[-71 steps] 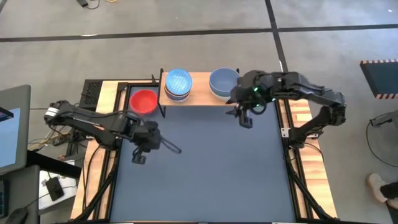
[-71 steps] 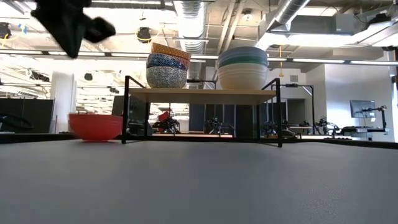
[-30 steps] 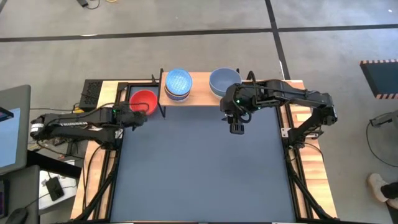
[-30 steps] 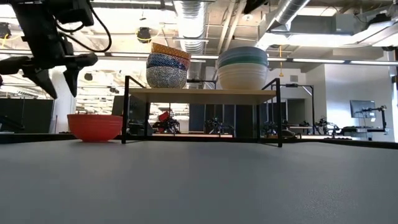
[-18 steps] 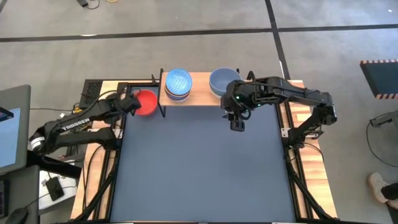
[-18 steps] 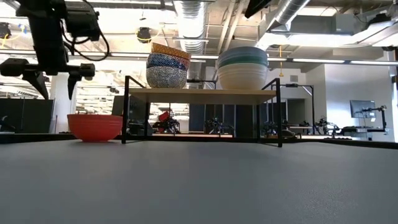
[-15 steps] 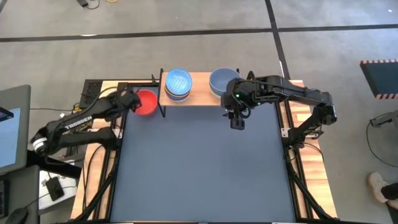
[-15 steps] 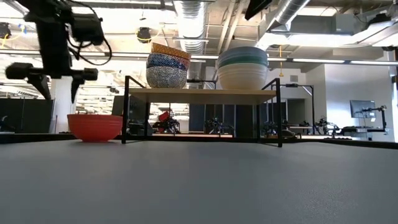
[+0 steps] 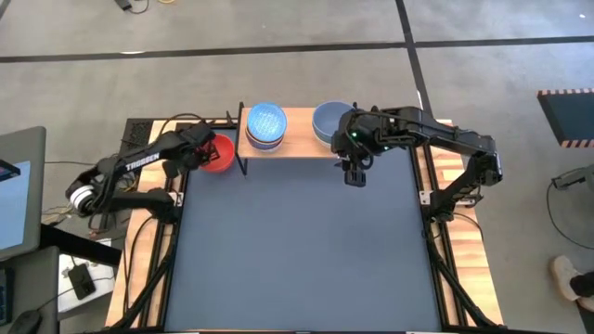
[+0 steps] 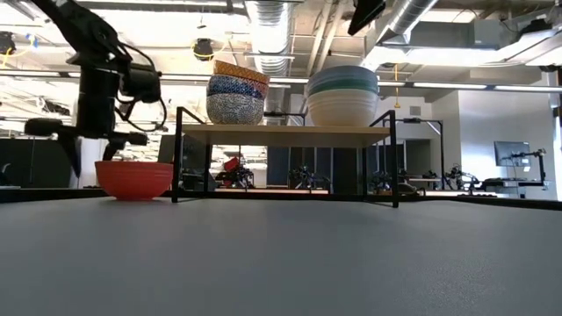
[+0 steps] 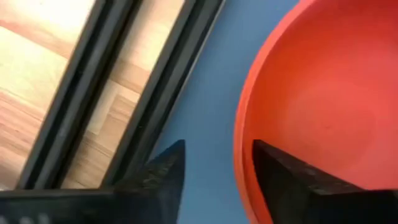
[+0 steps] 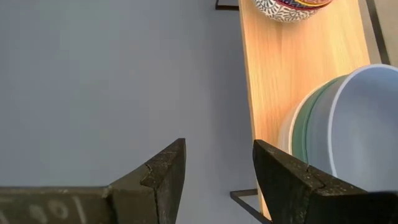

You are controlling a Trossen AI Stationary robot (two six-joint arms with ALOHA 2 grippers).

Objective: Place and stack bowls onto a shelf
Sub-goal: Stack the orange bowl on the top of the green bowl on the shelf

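In the high view's upper left, the left end effector (image 9: pixel 206 148), fingers apart, straddles the near rim of the red bowl (image 9: pixel 220 153) directly beneath, far nearer than the right arm.

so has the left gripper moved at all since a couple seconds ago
Yes. In the high view the left gripper has travelled from the open tabletop toward the shelf end and now straddles the red bowl's rim, fingers open.
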